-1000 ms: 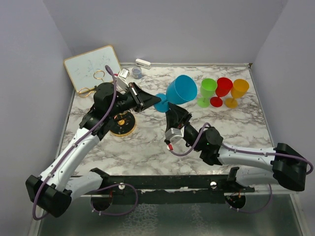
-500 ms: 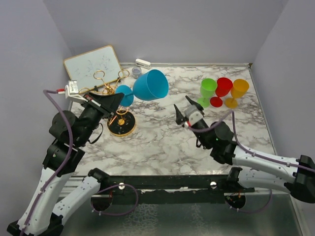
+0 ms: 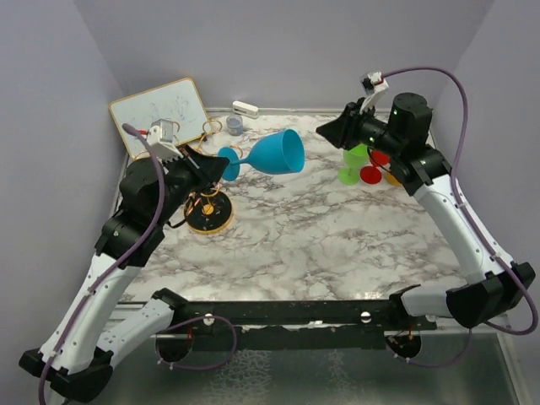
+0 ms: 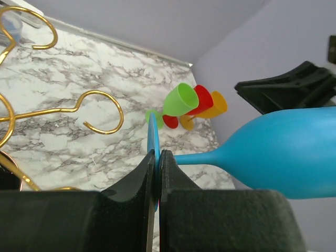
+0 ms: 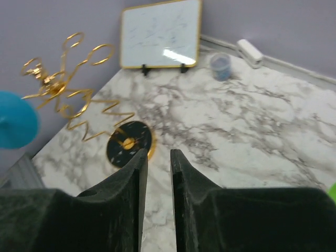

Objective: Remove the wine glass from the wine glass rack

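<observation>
Top view first: a marble table [image 3: 321, 245] boxed in by lavender walls, with a white board [image 3: 160, 114] leaning in the upper left corner, and a small grey cup [image 3: 234, 125] and a white block [image 3: 245, 108] along the back edge. The wine glass rack [image 3: 209, 215] stands left of centre on its dark round base. The left arm reaches up over it, and the left gripper [image 3: 221, 169] is clamped on the foot of the blue wine glass [image 3: 274, 154], which lies on its side in the air, clear of the rack, its bowl opening toward the right. In the upper right, the right arm is raised high, and the right gripper [image 3: 325, 128] points left above the green glass [image 3: 354, 160], red glass [image 3: 381, 152] and orange glass [image 3: 411, 152]. Over to the left wrist: both fingers [image 4: 142, 181] pinch the thin blue foot, the stem runs right into the bowl, and gold hooks curl at the left of the frame. Now the right wrist: marble far below, the rack at upper left, the board at the top, and the fingers [image 5: 131, 178] sit a narrow gap apart, gripping nothing.
</observation>
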`<act>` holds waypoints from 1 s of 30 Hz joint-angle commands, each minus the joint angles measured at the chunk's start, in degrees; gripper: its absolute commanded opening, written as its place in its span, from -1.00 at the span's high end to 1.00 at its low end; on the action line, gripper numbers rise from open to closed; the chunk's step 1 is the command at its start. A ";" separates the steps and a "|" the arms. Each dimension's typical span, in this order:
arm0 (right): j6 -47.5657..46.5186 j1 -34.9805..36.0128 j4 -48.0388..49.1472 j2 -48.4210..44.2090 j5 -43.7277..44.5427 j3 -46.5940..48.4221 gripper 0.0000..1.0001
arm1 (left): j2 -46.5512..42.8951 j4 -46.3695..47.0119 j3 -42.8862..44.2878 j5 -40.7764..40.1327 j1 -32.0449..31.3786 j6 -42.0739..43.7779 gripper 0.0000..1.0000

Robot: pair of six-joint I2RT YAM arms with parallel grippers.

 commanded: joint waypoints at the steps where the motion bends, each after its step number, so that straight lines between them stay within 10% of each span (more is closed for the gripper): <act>1: 5.70 0.49 -2.74 -8.84 -18.06 0.43 0.39 | 4.49 -0.05 3.77 7.16 0.02 5.19 1.00; 5: 3.92 0.47 -5.43 -11.43 -16.23 2.07 0.12 | 7.12 2.18 4.06 10.15 0.02 5.49 1.00; 30: 2.78 0.44 -6.56 -12.03 -22.91 -1.73 0.07 | 12.96 8.92 4.16 16.24 0.02 2.99 1.00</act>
